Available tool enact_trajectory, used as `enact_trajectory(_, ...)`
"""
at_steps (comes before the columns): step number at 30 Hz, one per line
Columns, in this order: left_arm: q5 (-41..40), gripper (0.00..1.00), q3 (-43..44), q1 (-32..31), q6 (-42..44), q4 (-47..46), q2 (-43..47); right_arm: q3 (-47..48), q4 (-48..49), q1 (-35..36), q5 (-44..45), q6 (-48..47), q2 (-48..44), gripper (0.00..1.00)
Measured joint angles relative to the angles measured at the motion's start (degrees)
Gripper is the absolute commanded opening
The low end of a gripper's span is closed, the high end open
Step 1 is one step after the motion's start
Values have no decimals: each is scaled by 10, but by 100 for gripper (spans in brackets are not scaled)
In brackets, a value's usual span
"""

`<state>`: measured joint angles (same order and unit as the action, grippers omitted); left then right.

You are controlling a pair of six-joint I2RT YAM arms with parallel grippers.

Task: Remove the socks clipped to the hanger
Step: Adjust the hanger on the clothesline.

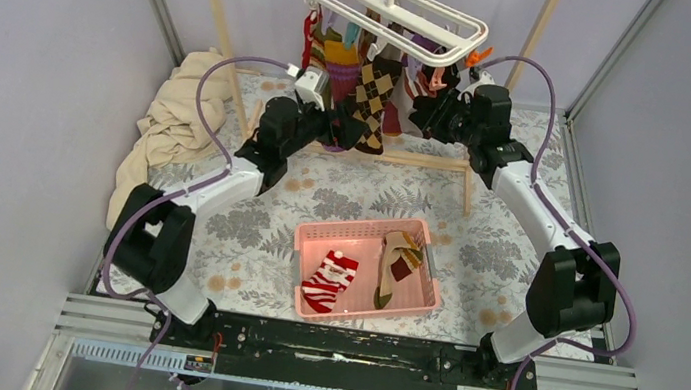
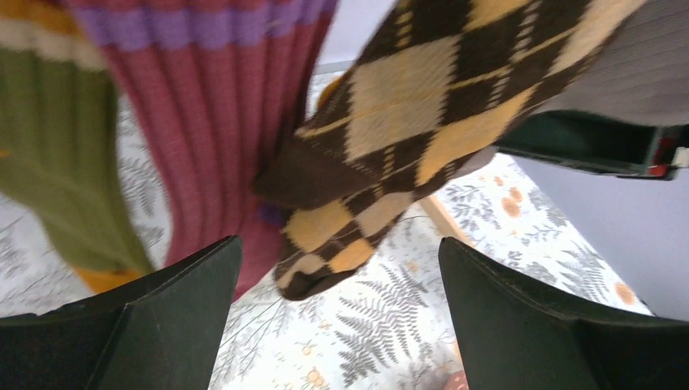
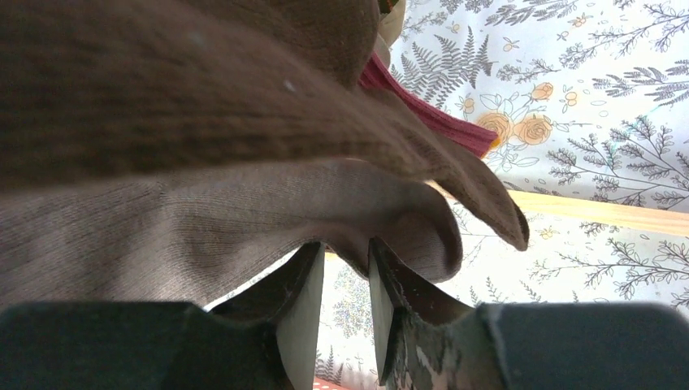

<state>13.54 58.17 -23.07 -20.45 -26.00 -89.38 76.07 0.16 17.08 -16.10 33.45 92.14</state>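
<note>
1. At the far middle of the floral-patterned worktop [image 1: 246,232], the white plastic multi-bar hanger [image 1: 396,10] is hanging above both arms. The mixed fabric socks [image 1: 342,79] are dangling from its clips, and two more are lying in the pink plastic basket [image 1: 363,226].
2. The left end effector [image 2: 340,244] is standing fully open and holding nothing. The toe of the brown-and-tan argyle knitted sock [image 2: 406,122] is hanging between its fingers, touching neither.
3. The right end effector [image 3: 345,248] is standing only narrowly apart, with worktop showing through the gap. A fold of the taupe ribbed sock [image 3: 203,211] is resting on its tips, seemingly not pinched.
4. The magenta ribbed sock [image 2: 211,122] is hanging just beside the left-hand finger. A closing grip is therefore likely risking two socks at once, or only the argyle's loose toe.
5. The hanger is hanging from its hook alone. A sideways or jerky pull is probably going to swing or tip it before the clip lets go.
6. The right side's shallow contact is risking a slip off the fabric edge. The two arms are also working near each other under one rack, so a swing may be bringing them together.
7. The argyle sock's long axis is running vertically, cuff clipped at the hanger and toe pointing down at the worktop. The hanger's long axis is lying left to right across the overhead view.
</note>
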Motion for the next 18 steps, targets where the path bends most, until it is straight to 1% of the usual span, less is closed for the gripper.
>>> enact_trajectory(5,46,99,19,0,-41,-65,-29,9,-3,-2,-7,-2,-1,35)
enact_trajectory(6,49,97,19,0,-48,-74,-30,9,-3,-3,-9,-3,-1,35)
enact_trajectory(7,51,94,19,0,-56,-83,-30,9,-4,-3,-10,-3,-1,35)
enact_trajectory(8,53,85,20,0,-61,-90,-30,9,-4,-3,-12,-3,-1,35)
enact_trajectory(9,54,71,23,0,-65,-95,-30,9,-5,-3,-13,-3,-1,35)
enact_trajectory(13,55,37,37,0,-73,-99,-32,9,-6,-3,-16,-3,-1,38)
enact_trajectory(14,55,24,39,0,-71,-100,-31,8,-6,-3,-17,-3,-2,39)
enact_trajectory(15,55,8,39,0,-71,-99,-30,7,-6,-3,-17,-3,-3,41)
enact_trajectory(16,55,1,38,0,-67,-96,-29,5,-6,-3,-19,-4,-4,42)
enact_trajectory(18,54,0,38,0,-67,-90,-25,1,-8,-3,-21,-7,-8,47)
